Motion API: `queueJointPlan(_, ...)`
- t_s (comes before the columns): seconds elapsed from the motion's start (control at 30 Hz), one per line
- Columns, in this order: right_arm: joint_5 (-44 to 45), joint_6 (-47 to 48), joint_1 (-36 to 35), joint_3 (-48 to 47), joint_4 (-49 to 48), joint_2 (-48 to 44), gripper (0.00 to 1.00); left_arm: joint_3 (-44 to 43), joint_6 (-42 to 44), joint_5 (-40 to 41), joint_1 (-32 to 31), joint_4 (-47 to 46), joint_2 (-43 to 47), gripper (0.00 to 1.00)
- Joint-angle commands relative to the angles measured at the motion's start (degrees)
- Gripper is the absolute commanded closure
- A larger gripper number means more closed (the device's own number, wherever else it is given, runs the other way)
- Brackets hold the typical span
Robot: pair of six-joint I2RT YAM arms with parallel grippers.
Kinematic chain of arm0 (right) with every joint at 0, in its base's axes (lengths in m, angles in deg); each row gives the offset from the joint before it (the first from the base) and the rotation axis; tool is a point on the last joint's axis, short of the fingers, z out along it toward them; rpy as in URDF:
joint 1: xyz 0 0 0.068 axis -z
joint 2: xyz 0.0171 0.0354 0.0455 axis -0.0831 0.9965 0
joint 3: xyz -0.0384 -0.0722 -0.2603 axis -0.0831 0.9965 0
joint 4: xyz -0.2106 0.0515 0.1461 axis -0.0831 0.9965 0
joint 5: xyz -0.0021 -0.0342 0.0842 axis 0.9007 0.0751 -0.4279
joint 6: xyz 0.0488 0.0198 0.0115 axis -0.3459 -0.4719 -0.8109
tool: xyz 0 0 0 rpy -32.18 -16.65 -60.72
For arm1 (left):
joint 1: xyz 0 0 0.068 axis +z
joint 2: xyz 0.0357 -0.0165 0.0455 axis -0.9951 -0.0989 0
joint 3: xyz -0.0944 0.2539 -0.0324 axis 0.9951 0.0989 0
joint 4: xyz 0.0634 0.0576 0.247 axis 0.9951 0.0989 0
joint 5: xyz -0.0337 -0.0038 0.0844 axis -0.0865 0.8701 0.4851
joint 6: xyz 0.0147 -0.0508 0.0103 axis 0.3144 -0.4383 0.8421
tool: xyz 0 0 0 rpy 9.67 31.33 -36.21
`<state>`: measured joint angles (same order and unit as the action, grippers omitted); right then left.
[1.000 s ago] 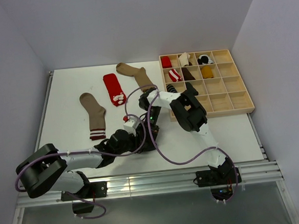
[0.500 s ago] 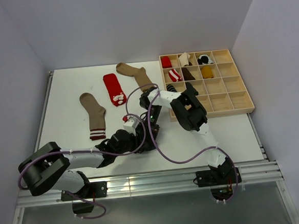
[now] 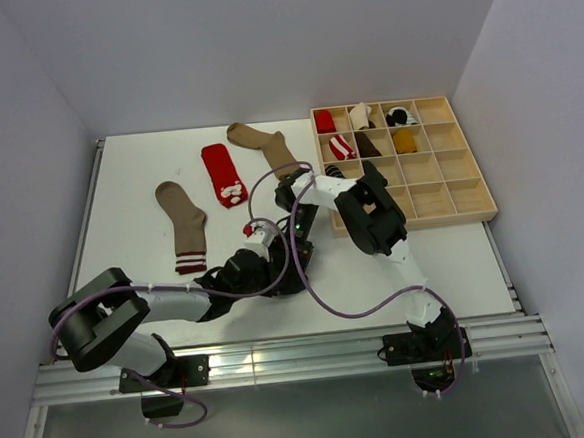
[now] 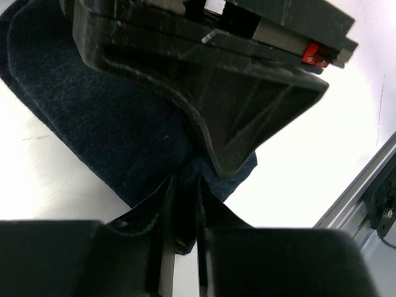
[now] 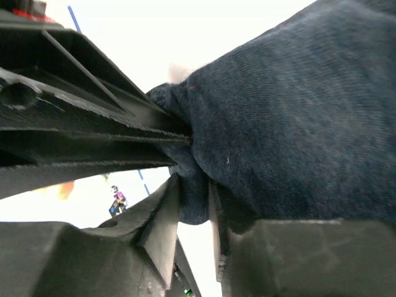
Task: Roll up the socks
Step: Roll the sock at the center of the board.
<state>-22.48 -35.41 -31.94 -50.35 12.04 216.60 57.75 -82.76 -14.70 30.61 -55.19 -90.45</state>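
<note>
The navy sock [image 4: 105, 117] lies bunched on the white table; in the top view the two grippers hide it. My left gripper [image 4: 185, 210] is shut on a fold at its edge, and in the top view this left gripper [image 3: 279, 272] sits low on the table. My right gripper [image 5: 195, 216] is opening around another fold of the navy sock [image 5: 297, 111], with fabric filling the narrow gap between its fingers. In the top view the right gripper [image 3: 296, 247] points down right beside the left one. The tan sock with striped cuff [image 3: 184, 225], the red sock [image 3: 225, 174] and the brown sock [image 3: 267, 146] lie flat behind.
A wooden compartment tray [image 3: 441, 194] stands at the right, with several rolled socks in its back cells. Purple cables [image 3: 324, 312] loop across the table near both arms. The table's metal front rail [image 3: 311, 353] runs just behind the arm bases.
My left arm has slid to the right and forward, while its gripper has hardly moved. The right arm has hardly moved. The loose socks lie as before.
</note>
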Motion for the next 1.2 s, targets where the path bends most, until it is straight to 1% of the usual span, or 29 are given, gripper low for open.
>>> queueJointPlan(0.0, 2.1, -0.9, 0.7, 1.3, -6.9, -2.8, 0.66, -3.0, -3.0, 1.5, -0.3, 8.9, -3.1, 0.89)
queueJointPlan(0.07, 2.3, -1.3, 1.2, 1.6, -7.6, -4.1, 0.61, -5.2, -4.4, 2.6, -0.3, 12.8, -3.9, 0.92)
queueJointPlan(0.1, 2.4, -1.6, 1.4, 1.6, -8.1, -4.3, 0.56, -6.2, -4.8, 2.8, -0.3, 13.6, -4.4, 0.94)
queueJointPlan(0.17, 1.8, -2.0, 2.2, 1.7, -8.4, -5.5, 0.54, -6.6, -5.3, 1.9, -0.2, 13.9, -4.6, 0.94)
queueJointPlan(0.4, 1.2, -5.7, 5.5, 4.2, -13.7, -11.4, 0.52, -7.5, -8.6, -0.4, 2.2, 15.4, -6.0, 0.98)
queueJointPlan(0.47, 1.8, -7.5, 6.3, 5.0, -15.3, -13.5, 0.52, -7.1, -9.4, -2.8, 3.1, 15.2, -5.6, 0.98)
queueJointPlan(0.67, 3.4, -9.4, 7.2, 10.6, -21.4, -19.3, 0.52, -7.6, -10.8, -5.1, 4.9, 18.5, -5.4, 0.98)
queueJointPlan(0.8, 6.1, -9.3, 7.2, 16.3, -26.9, -25.9, 0.52, -8.3, -12.4, -11.1, 8.1, 20.1, -6.5, 0.98)
queueJointPlan(0.83, 7.1, -9.1, 7.2, 17.6, -28.3, -27.2, 0.52, -8.3, -13.4, -15.3, 9.1, 20.2, -7.0, 0.99)
queueJointPlan(0.87, 9.4, -9.0, 7.2, 19.2, -29.9, -28.6, 0.51, -8.3, -14.0, -17.0, 9.9, 20.4, -7.3, 0.99)
queueJointPlan(0.9, 10.6, -8.4, 7.1, 22.4, -33.0, -31.3, 0.50, -8.4, -14.3, -19.0, 11.7, 21.4, -8.4, 0.99)
queueJointPlan(0.97, 12.3, -7.3, 7.2, 25.4, -35.7, -33.7, 0.50, -9.1, -14.9, -23.2, 13.8, 22.8, -10.2, 1.00)
queueJointPlan(1.03, 12.9, -5.1, 7.0, 29.4, -38.4, -36.7, 0.49, -10.0, -14.6, -26.0, 14.7, 24.1, -11.3, 1.00)
queueJointPlan(1.13, 16.2, -1.4, 5.4, 35.3, -42.4, -41.2, 0.48, -11.3, -14.0, -26.5, 15.0, 26.5, -13.3, 1.00)
queueJointPlan(1.17, 17.2, 0.4, 3.6, 40.1, -46.4, -44.9, 0.48, -11.3, -14.3, -27.6, 15.4, 26.4, -14.2, 1.00)
